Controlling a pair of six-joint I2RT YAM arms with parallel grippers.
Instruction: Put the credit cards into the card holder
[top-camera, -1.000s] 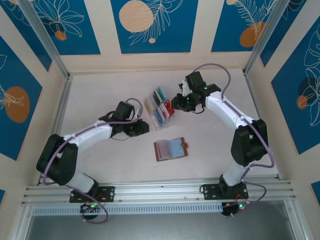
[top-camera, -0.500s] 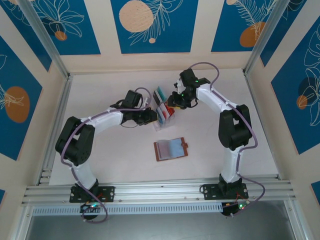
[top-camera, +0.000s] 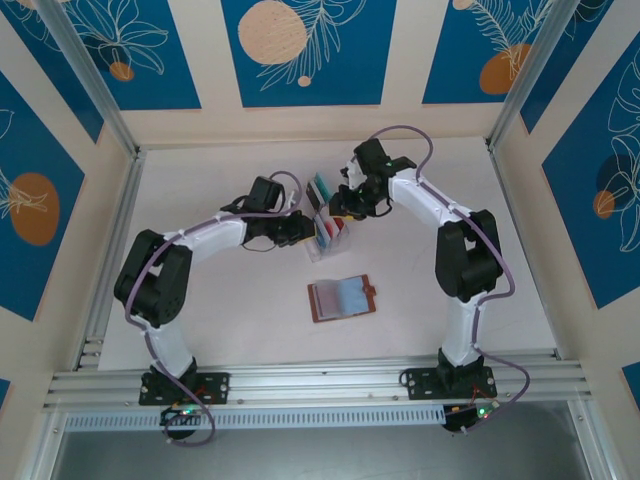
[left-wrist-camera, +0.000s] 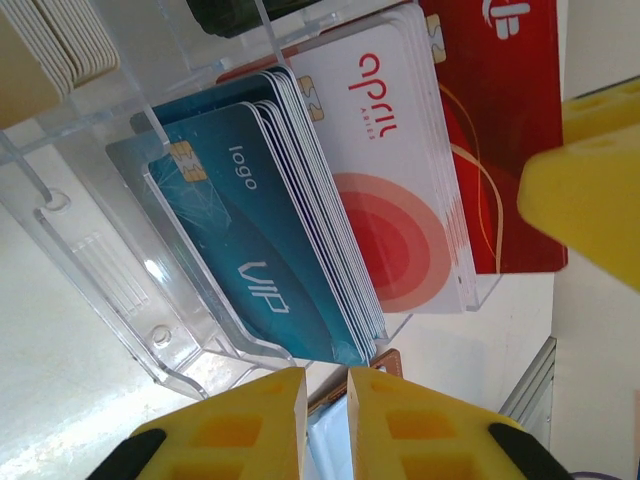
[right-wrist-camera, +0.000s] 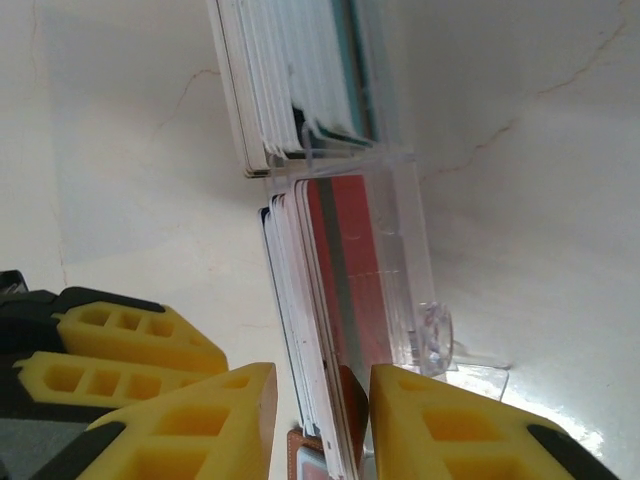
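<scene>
The credit cards stand in a clear slotted rack (top-camera: 328, 232): teal VIP cards (left-wrist-camera: 270, 260), white-and-red cards (left-wrist-camera: 400, 200), red cards (left-wrist-camera: 500, 130) and cream ones (left-wrist-camera: 60, 50). My right gripper (top-camera: 338, 207) sits over the rack's far side, open, its jaws straddling the top edges of the red and white cards (right-wrist-camera: 322, 300); its right fingertip (right-wrist-camera: 400, 400) meets a dark red card. My left gripper (top-camera: 303, 230) is at the rack's left side, with only a slim empty gap between its jaws (left-wrist-camera: 326, 400). The brown card holder (top-camera: 342, 297) lies open nearer the arms.
The rack's clear wall (left-wrist-camera: 120, 290) is close in front of the left fingers. A yellow finger of the right gripper (left-wrist-camera: 590, 190) shows beside the red cards. Bare white table surrounds the holder, with wooden walls around it.
The left arm swung right until its gripper reached the rack's side. The right gripper shifted left and came down over the cards. Rack and holder stayed put.
</scene>
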